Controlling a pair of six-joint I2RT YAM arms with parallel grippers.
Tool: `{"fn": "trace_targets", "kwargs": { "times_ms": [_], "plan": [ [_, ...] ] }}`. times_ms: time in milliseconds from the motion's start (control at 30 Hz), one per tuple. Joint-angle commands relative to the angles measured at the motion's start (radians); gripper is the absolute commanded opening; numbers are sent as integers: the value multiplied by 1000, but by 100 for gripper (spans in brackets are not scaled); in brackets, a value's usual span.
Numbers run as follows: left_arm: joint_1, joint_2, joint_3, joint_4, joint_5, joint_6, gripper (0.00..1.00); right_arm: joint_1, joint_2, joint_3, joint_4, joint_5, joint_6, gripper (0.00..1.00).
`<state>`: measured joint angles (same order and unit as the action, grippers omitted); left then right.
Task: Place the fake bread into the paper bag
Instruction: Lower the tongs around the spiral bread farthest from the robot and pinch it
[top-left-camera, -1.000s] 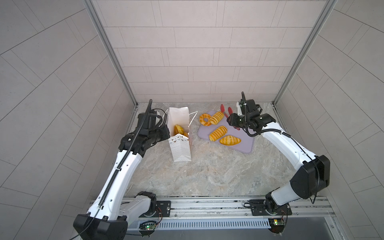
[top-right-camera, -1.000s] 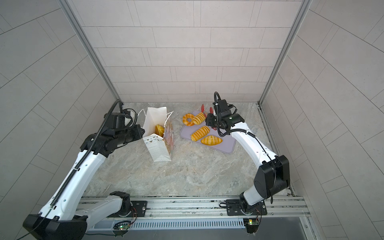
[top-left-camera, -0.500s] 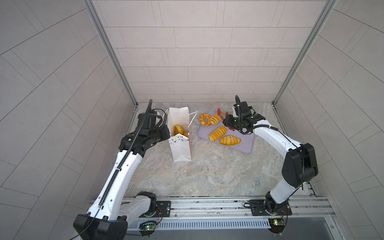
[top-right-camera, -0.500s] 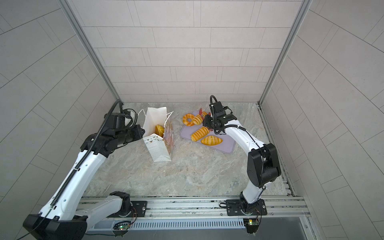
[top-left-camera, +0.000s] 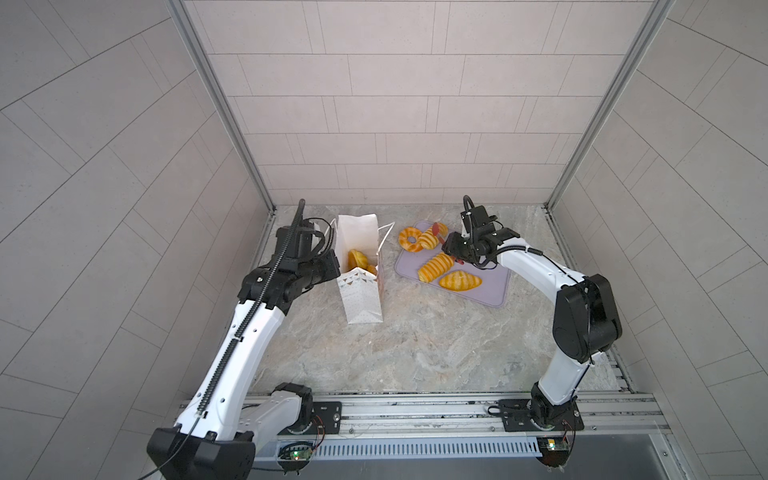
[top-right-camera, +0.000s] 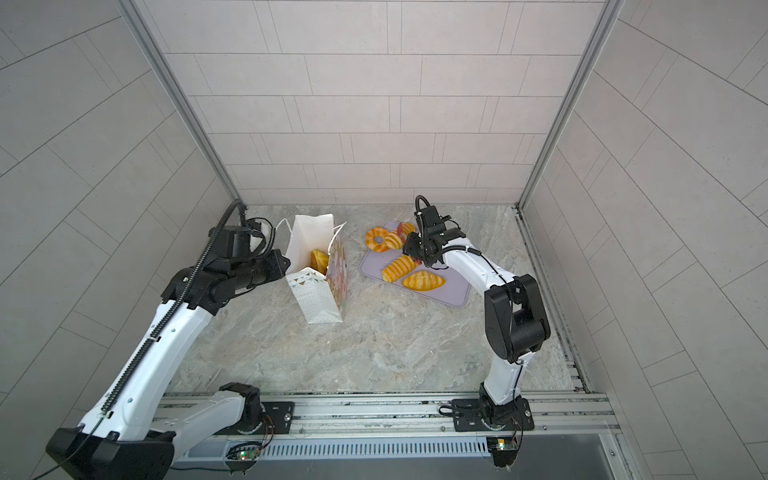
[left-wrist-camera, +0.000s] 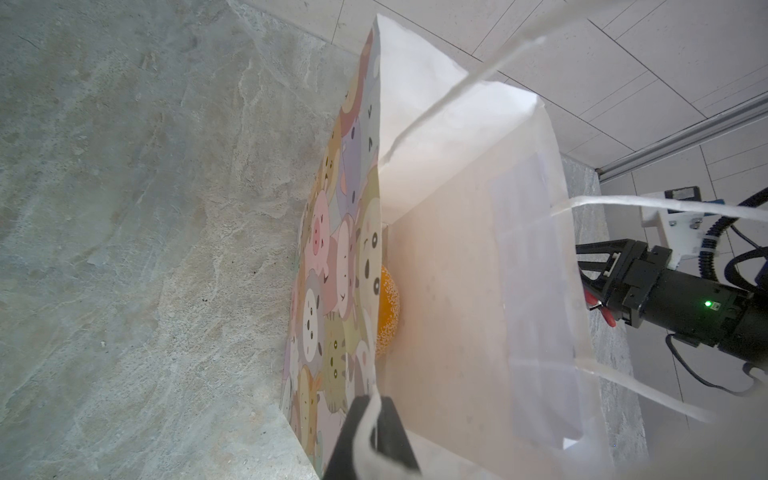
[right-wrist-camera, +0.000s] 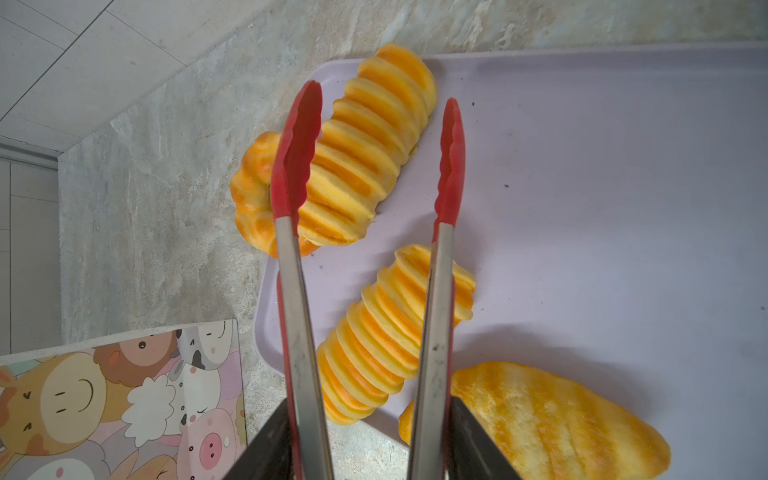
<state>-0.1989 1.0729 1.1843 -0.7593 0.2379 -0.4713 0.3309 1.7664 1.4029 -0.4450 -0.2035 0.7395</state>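
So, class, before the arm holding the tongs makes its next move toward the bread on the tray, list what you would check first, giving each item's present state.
1. Upright paper bag, mouth open: ok.
2. Grip of left end effector on the bag's top edge: ok.
3. Hold of right end effector on the tongs: ok.
4. Tongs open above the striped loaf: ok.
5. Tong tips level with that loaf: cannot tell.
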Motion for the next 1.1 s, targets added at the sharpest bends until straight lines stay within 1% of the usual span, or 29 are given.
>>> {"fn": "trace_targets", "kwargs": {
  "times_ms": [0,1067],
  "plan": [
    [-4,-3,-12,3,-4,14,11,-1,2,40,38,-5,27,56],
    [-4,-6,-17,-4,-12,20,11,10,132,118,29,-23,38,57]
  ]
}}
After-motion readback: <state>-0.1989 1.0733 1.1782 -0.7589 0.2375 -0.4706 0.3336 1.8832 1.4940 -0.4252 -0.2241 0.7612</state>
